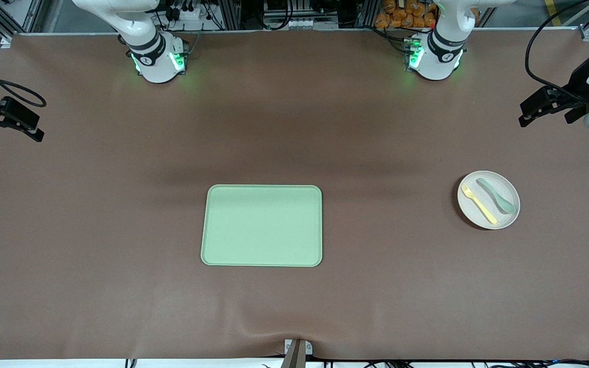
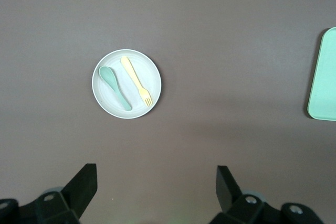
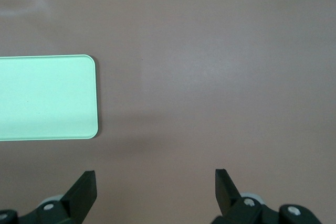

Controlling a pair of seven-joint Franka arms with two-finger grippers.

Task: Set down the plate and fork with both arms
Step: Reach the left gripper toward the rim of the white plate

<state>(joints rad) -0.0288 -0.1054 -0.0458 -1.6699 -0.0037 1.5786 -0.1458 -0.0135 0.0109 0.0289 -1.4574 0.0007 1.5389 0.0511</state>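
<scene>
— Looking down from the front view: round pale cream-pink plate (image 1: 489, 200) lying on the brown tabletop (image 1: 120, 214) toward the left arm's end, carrying a small pale yellow plastic fork (image 1: 478, 204) and a grey-green spoon (image 1: 496, 196) side by side, not touching. Rectangular light-green tray (image 1: 262, 225) sitting mid-tabletop, well apart from the plate.

— And the arms there?

— Both waiting, drawn out to the edges of that view. Left gripper (image 1: 540, 110) hanging over the tabletop at the left arm's end, farther from the camera than the plate on the picture. Right gripper (image 1: 5, 120) hanging over the right arm's end. Cannot tell the spread of the fingers from this view.

— Moving to the left wrist view?

— Left gripper (image 2: 156, 190) up high, black fingers (image 2: 84, 182) spread wide apart, holding nothing. Plate (image 2: 126, 84) lying flat on bare tabletop below, fork (image 2: 136, 81) and spoon (image 2: 115, 87) resting on it, nearly parallel. Edge of the tray (image 2: 323, 74) showing at the border of the picture.

— Right wrist view?

— Right gripper (image 3: 156, 190) likewise up high, black fingers (image 3: 227, 184) standing wide apart and holding nothing. Part of the tray (image 3: 47, 97) lying flat on the tabletop below, off to one side of the gripper rather than under it.
</scene>
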